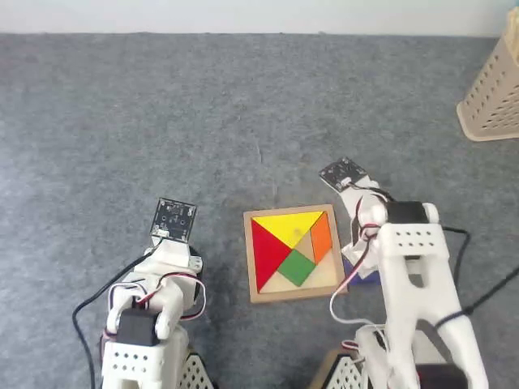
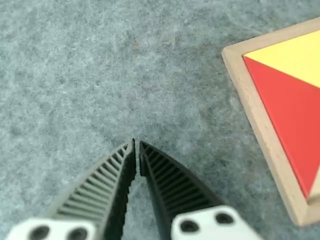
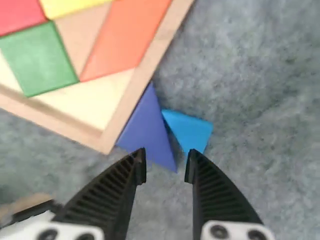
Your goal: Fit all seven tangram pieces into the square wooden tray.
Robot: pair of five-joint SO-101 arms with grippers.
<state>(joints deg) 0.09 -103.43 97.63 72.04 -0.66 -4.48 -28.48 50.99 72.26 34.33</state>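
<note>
A beige perforated holder [image 1: 493, 89] (cut off by the edge) stands on grey carpet [image 1: 203, 105].

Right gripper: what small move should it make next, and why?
Probably lower the right gripper and close on the dark blue triangle. Its jaws stand open by that piece's tip. The piece lies on the grey surface against the outer rim of the tray, beside the light blue triangle; both are outside the tray.

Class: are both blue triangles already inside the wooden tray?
No, the dark blue triangle and light blue triangle lie outside the tray.
</note>
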